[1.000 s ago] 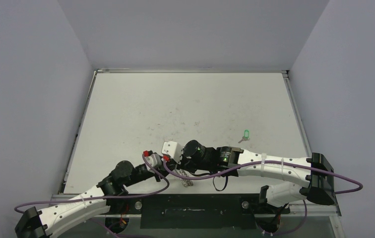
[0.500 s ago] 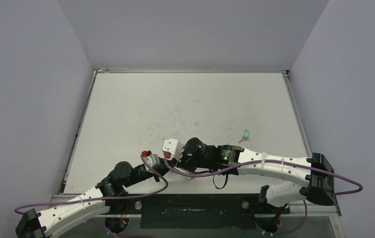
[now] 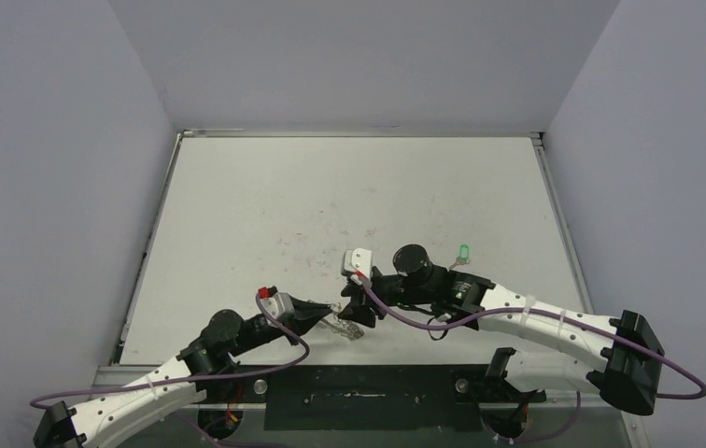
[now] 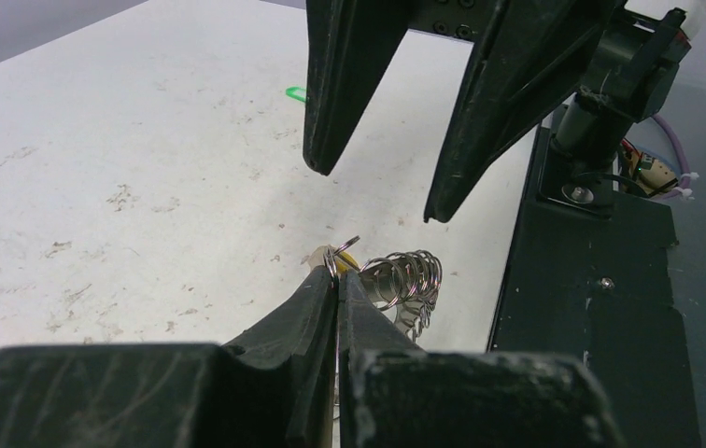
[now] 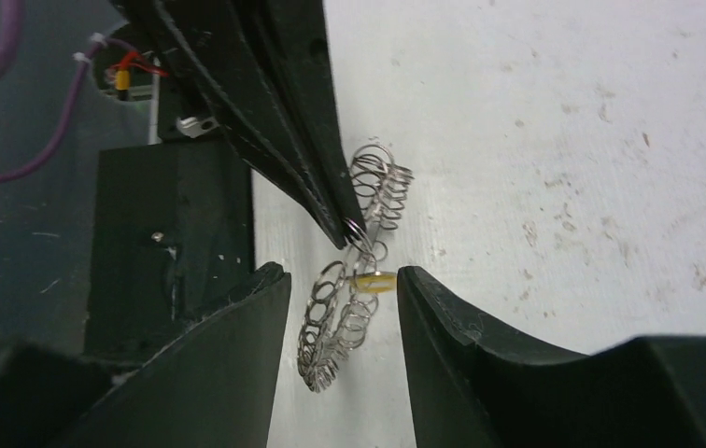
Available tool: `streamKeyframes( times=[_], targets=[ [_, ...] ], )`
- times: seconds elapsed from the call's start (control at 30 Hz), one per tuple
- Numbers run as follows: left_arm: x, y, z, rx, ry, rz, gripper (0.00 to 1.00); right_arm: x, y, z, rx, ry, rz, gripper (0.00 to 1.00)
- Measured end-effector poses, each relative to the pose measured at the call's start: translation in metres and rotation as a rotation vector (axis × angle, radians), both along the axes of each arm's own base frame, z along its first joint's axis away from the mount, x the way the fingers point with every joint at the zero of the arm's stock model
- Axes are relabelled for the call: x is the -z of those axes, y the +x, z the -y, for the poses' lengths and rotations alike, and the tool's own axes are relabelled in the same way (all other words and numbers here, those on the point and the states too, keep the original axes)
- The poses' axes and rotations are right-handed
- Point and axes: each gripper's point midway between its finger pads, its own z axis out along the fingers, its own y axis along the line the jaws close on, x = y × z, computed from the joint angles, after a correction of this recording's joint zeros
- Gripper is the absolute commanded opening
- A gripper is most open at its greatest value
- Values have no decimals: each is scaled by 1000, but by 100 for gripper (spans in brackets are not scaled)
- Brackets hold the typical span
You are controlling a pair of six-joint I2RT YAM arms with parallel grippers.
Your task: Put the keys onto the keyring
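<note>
Left pincer is clamped tight, tips pinching one wire loop on the rim of the ring, holding it just above the near edge of the table. Right pincer faces it nose to nose, jaws apart and gripping nothing, and the ring hangs right in the gap between them.

Look at the yellow key: only its head shows, a small dab close against the loops, lying across that gap towards the right-hand jaw in the wrist view. Whether it is threaded on or merely resting against the wire, I cannot tell.

Now the one that matters, I'd say, is the green key. It lies flat on the table well apart from the ring, out beyond the right arm's forearm on the right side. Its head points away from the robot and its blade slants back towards the arms. Right arm is plainly the nearer, and its jaws are free.

No brand, label or readable writing anywhere.
</note>
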Motion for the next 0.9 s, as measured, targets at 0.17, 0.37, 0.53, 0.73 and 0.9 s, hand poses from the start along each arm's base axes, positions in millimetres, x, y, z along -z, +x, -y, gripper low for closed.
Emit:
streamKeyframes(
  times=[0.17, 0.37, 0.53, 0.73, 0.9],
  targets=[
    [-1, -7, 3, 40, -15, 12, 0, -7, -14, -7, -106, 71, -23, 32],
    [-8, -13, 6, 83, -35, 31, 0, -10, -10, -11, -155, 115, -48, 25],
    [-12, -17, 7, 104, -46, 43, 0, -6, -5, -13, -174, 128, -73, 17],
    [-8, -18, 8, 113, -35, 35, 0, 4, -6, -15, -206, 141, -118, 20],
    [-7, -19, 9, 120, -31, 33, 0, 8, -5, -12, -210, 162, -122, 25]
  ],
)
